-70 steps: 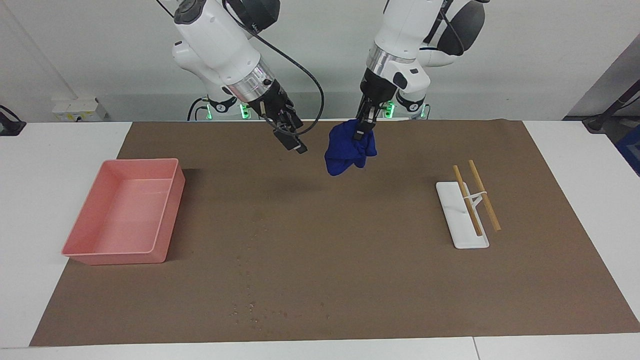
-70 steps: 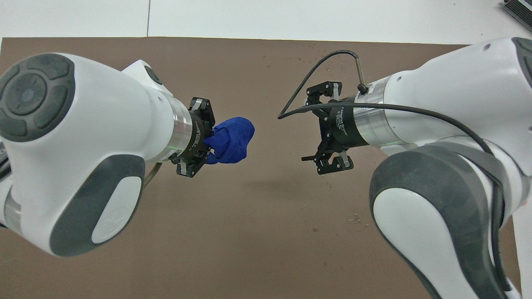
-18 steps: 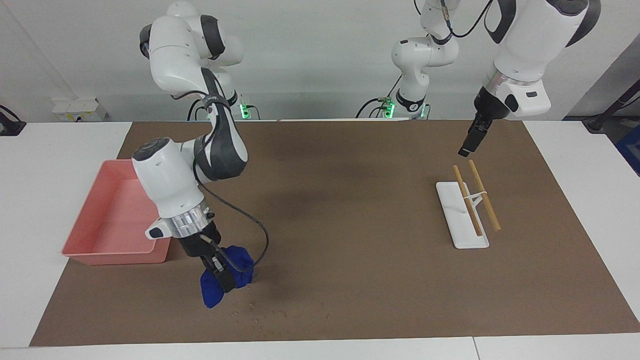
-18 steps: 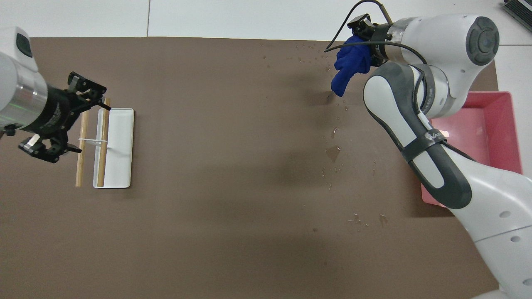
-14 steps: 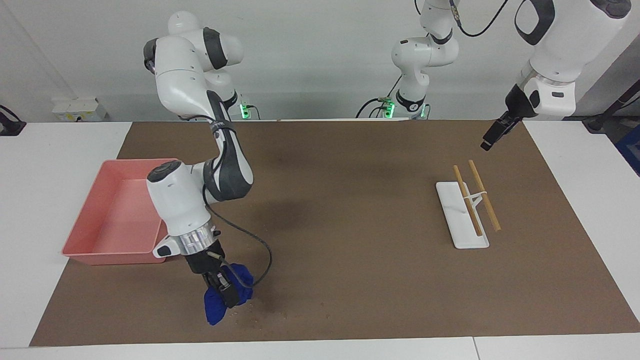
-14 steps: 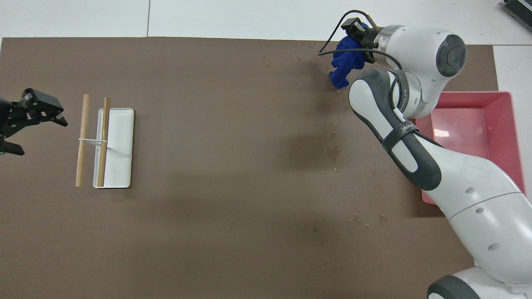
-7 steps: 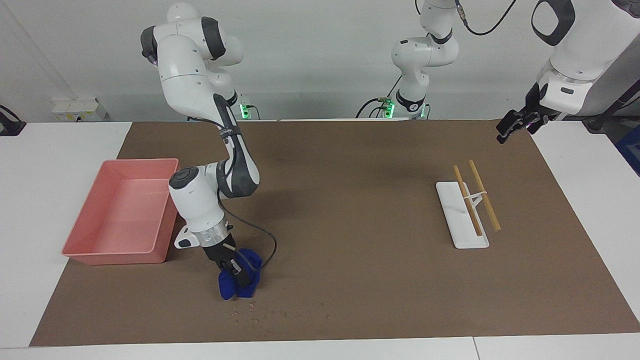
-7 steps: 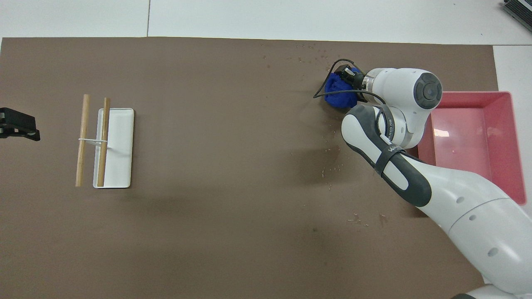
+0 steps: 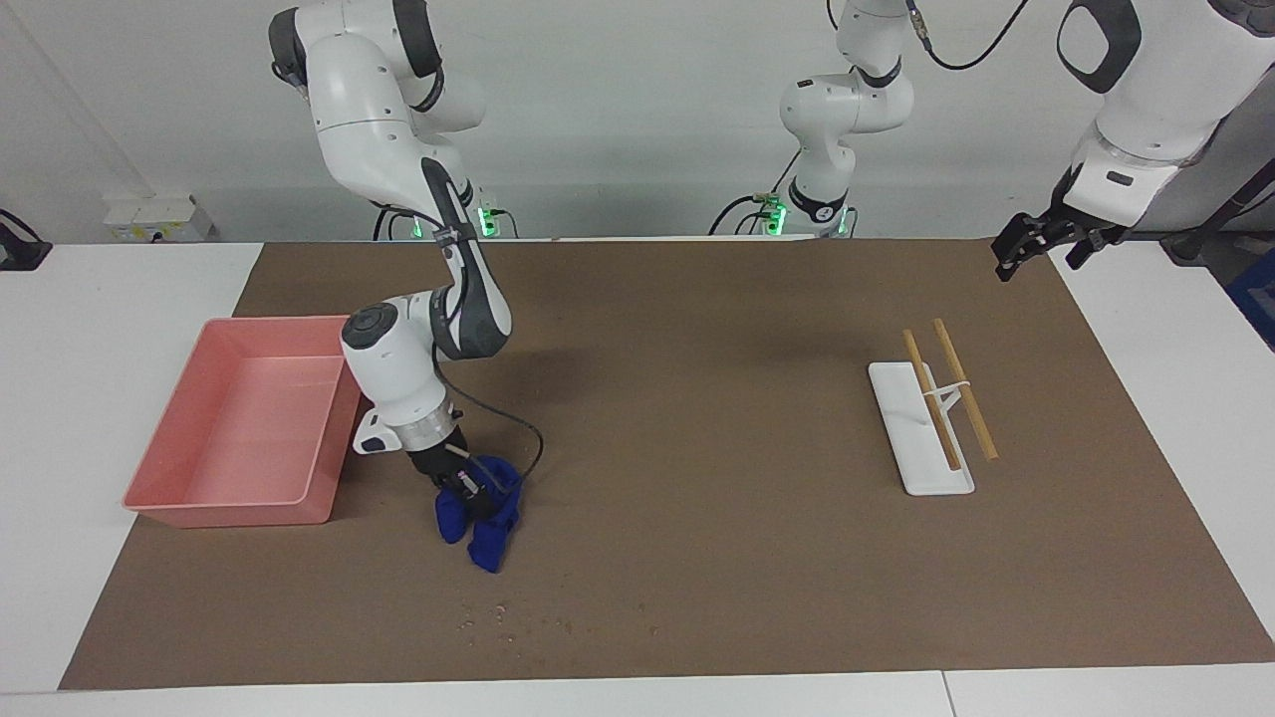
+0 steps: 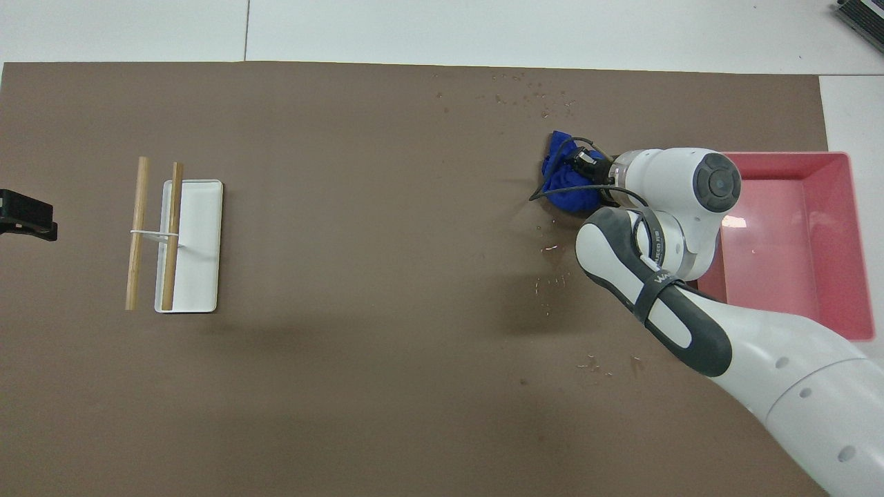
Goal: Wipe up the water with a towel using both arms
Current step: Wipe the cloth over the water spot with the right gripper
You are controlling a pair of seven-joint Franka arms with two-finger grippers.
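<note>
A: Right gripper (image 9: 466, 491), down at the brown mat (image 9: 697, 418) beside the pink tray (image 9: 159, 476); fingers pinching a bunched blue towel (image 9: 486, 526). Position of the towel?

B: Pressed onto the mat, just beside the tray's corner farthest from the robots, toward the right arm's end of the desk (image 9: 90, 299). Same bundle in the overhead view (image 10: 563, 181), with the right gripper (image 10: 582, 166) buried in its folds and a black cable looped over it.

A: And the water (image 9: 513, 622)?

B: Scattered as pale specks on the mat, farther from the robots than the towel, close to the mat's edge. Seen from overhead as one sprinkle (image 10: 535, 93) farther out than the towel, and more droplets nearer the robots, alongside the right arm's forearm.

A: Left gripper (image 9: 1036, 244)?

B: Raised over the mat's corner at the left arm's end of the desk, waiting, carrying nothing. Fingers spread apart. Only a dark tip (image 10: 26, 215) showing at the overhead view's edge.

A: Remaining items?

B: White holder (image 9: 918, 430) with two wooden sticks (image 9: 948, 393) laid across it, well apart from the towel, toward the left arm's end.
</note>
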